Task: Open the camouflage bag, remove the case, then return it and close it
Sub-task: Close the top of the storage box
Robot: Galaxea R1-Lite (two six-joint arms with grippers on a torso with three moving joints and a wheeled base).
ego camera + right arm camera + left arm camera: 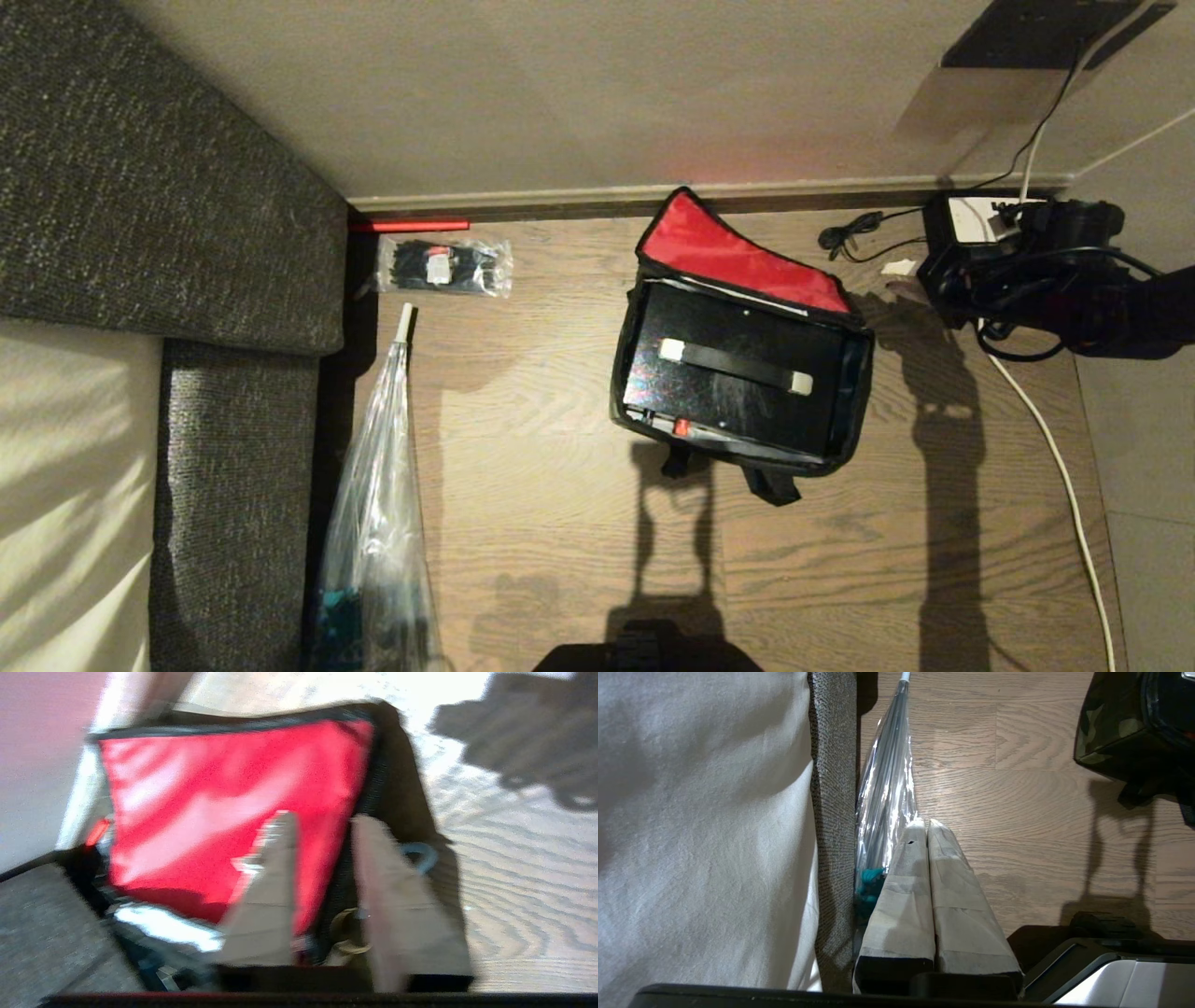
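With its red-lined lid thrown back toward the wall, the camouflage bag point(742, 345) sits open on the wooden floor point(560, 523), right of centre in the head view. The case point(733, 369) lies flat inside it, filling nearly the whole opening, a dark strap handle with pale ends across its top and a small red knob at the lower edge. It looks rigid and smooth, probably awkward to pinch by a side in so snug a fit, so the strap seems the best hold. The right gripper point(322, 826) hovers at the bag's upper right, fingers parted and empty, near the lid's edge. The left gripper point(927, 828) is parked low, fingers pressed together, beside a clear plastic sleeve point(885, 788).
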